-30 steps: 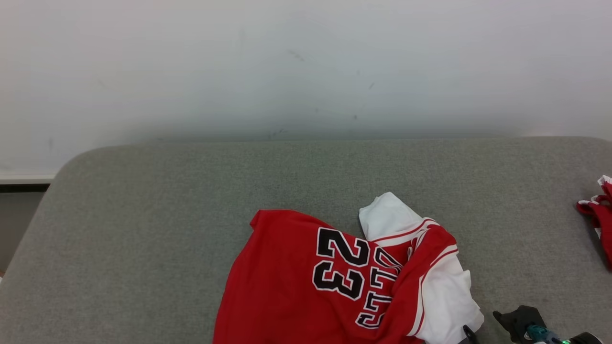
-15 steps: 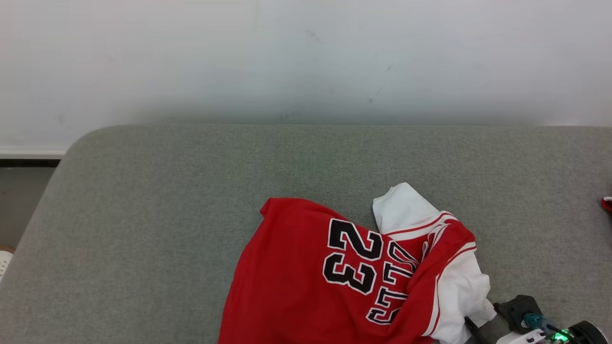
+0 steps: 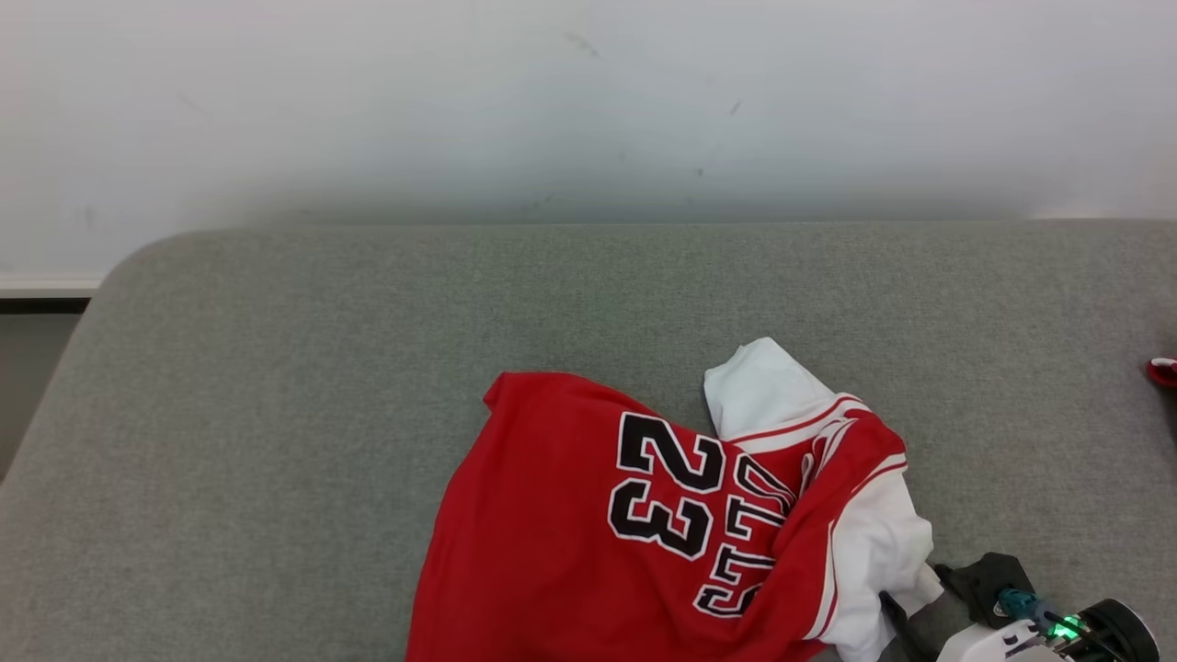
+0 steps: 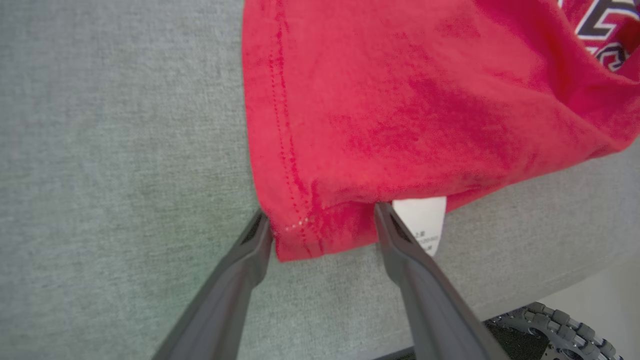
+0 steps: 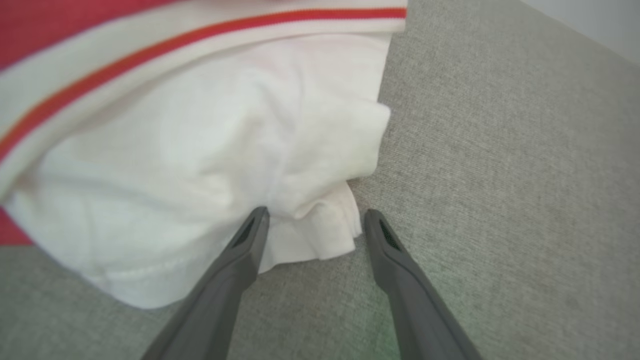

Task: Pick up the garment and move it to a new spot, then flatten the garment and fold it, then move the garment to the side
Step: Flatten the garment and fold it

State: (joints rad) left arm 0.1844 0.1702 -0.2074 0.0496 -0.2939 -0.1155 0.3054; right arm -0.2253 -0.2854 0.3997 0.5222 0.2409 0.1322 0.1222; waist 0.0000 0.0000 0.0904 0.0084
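- Head camera has shifted since a second ago, and more of the right gripper [image 5: 315, 217] shows by the white sleeve [image 3: 874, 561].
- Garment [image 3: 588, 533] lies crumpled near-centre on the grey cushion [image 3: 276, 368], hem to the left, sleeves to the right.
- Red item [image 3: 1163, 370] at the right edge, well apart.
- Both claws spread: left gripper [image 4: 320, 217] straddles the red hem corner, tag [image 4: 422, 222] beside it. Right straddles the sleeve fold.

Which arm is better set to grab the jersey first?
Left, marginally: left gripper open, jersey hem corner filling the gap between its fingers; right gripper, also open, straddles just a sleeve edge.

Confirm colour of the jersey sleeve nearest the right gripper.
White sleeve, bordered by white trim with a red stripe; clearest in the right wrist view.
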